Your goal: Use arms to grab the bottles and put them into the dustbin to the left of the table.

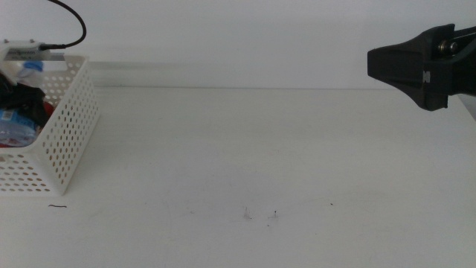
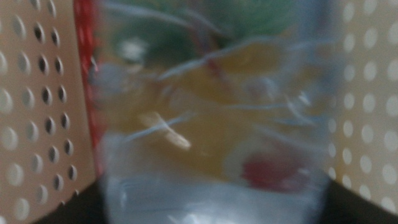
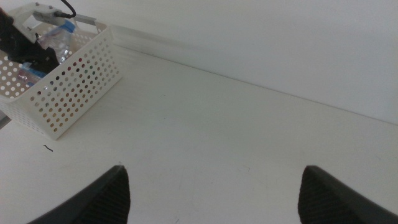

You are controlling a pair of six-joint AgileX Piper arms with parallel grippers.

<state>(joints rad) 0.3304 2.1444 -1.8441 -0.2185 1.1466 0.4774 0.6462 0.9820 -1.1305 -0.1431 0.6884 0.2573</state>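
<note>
The dustbin [image 1: 67, 126] stands at the table's [image 1: 245, 149] left edge, and its perforated wall [image 2: 37, 93] also fills the sides of the left wrist view. My left gripper [image 1: 22, 100] reaches down inside it. Its dark jaws [image 2: 211, 208] show only at the corners, one on each side of a clear, blurred water bottle [image 2: 211, 124] that fills the gap between them. Yellow, green and red colours show through that bottle, and a red strip [image 2: 87, 74] lies beside it. My right gripper [image 1: 372, 63] hovers open over the table's far right [image 3: 214, 169], holding nothing.
A black cable [image 1: 71, 18] loops above the bin from the left arm's white housing [image 1: 30, 50]. A few dark specks [image 1: 275, 216] mark the tabletop near the front. The dustbin [image 3: 74, 87] also shows far off in the right wrist view.
</note>
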